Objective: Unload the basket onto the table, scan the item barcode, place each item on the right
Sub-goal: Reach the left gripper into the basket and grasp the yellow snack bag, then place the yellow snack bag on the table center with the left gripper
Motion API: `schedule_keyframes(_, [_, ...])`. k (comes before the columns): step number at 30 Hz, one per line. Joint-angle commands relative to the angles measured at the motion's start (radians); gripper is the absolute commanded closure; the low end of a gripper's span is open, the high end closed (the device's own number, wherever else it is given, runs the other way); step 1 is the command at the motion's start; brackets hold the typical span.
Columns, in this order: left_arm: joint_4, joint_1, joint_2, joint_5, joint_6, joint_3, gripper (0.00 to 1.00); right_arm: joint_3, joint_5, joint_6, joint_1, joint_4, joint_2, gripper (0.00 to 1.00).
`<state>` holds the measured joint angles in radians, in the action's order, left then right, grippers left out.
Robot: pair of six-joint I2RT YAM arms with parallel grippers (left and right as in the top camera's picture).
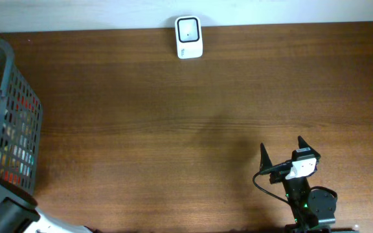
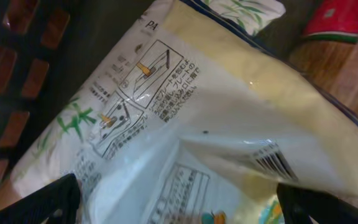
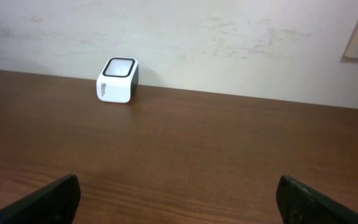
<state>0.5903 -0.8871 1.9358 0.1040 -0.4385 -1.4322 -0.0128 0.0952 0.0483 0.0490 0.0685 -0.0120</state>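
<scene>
One barcoded packet (image 2: 229, 112) is awaiting its pick.
The left gripper (image 2: 180, 200), jaws gaping wide, is hovering over it inside the 9 o'clock mesh basket (image 1: 19, 110); grasping it for the 12 o'clock scanner (image 1: 188, 37) is looking next.

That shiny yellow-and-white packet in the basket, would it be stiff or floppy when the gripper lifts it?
Probably floppy: the packet shows folds and creases near its barcode, so it may sag when lifted. Its glossy film catches glare, so it looks rather slippery. Likely light, though its contents are hidden.
</scene>
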Motion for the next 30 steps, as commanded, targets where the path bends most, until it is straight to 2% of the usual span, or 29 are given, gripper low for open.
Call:
schedule_keyframes(1, [0.002,-0.008,0.100,0.013,-0.050,0.005,0.02,0.007,0.006,-0.008,-0.004,0.003,0.006,0.01])
schedule_keyframes(2, [0.007,-0.008,0.110,0.013,-0.050,0.005,0.16,0.007,0.005,-0.008,-0.004,0.003,0.006,0.01])
schedule_keyframes(3, [0.008,-0.008,0.108,0.013,-0.050,0.004,0.42,0.007,0.005,-0.008,-0.004,0.003,0.006,0.01])
schedule_keyframes(5, [0.013,-0.008,0.094,0.012,-0.049,0.003,0.81,0.007,0.005,-0.008,-0.004,0.003,0.006,0.01])
schedule_keyframes(7, [0.011,-0.006,0.041,0.013,-0.035,0.003,1.00,0.007,0.005,-0.008,-0.004,0.003,0.006,0.01])
schedule_keyframes(9, [0.008,-0.004,-0.037,0.026,-0.019,0.000,1.00,0.007,0.005,-0.008,-0.004,0.003,0.006,0.01])
schedule_keyframes(11, [0.000,-0.004,-0.129,0.100,0.017,-0.010,1.00,0.007,0.005,-0.008,-0.004,0.003,0.006,0.01])
schedule_keyframes(14, [-0.083,-0.004,-0.314,0.200,0.243,-0.022,1.00,0.007,0.005,-0.008,-0.004,0.003,0.006,0.01])
schedule_keyframes(17, [-0.119,0.017,-0.484,0.227,0.536,-0.022,1.00,0.007,0.005,-0.008,-0.004,0.003,0.006,0.01])
schedule_keyframes(19, [-0.118,0.088,-0.592,0.227,0.607,-0.022,1.00,0.007,0.005,-0.008,-0.004,0.003,0.006,0.01])
schedule_keyframes(20, [-0.117,0.146,-0.639,0.237,0.606,-0.022,1.00,0.007,0.005,-0.008,-0.004,0.003,0.006,0.01])
schedule_keyframes(21, [-0.078,0.292,-0.704,0.245,0.606,-0.022,1.00,0.007,0.005,-0.008,-0.004,0.003,0.006,0.01])
schedule_keyframes(22, [-0.042,0.375,-0.719,0.244,0.606,-0.022,1.00,0.007,0.005,-0.008,-0.004,0.003,0.006,0.01])
schedule_keyframes(24, [0.089,0.627,-0.703,0.204,0.602,-0.022,1.00,0.007,0.005,-0.008,-0.004,0.003,0.006,0.01])
schedule_keyframes(27, [0.219,0.883,-0.592,0.069,0.602,-0.021,1.00,0.007,0.005,-0.008,-0.004,0.003,0.006,0.01])
schedule_keyframes(28, [0.244,0.974,-0.510,0.017,0.602,-0.021,1.00,0.007,0.005,-0.008,-0.004,0.003,0.006,0.01])
schedule_keyframes(30, [0.243,1.099,-0.334,0.010,0.602,-0.021,1.00,0.007,0.005,-0.008,-0.004,0.003,0.006,0.01])
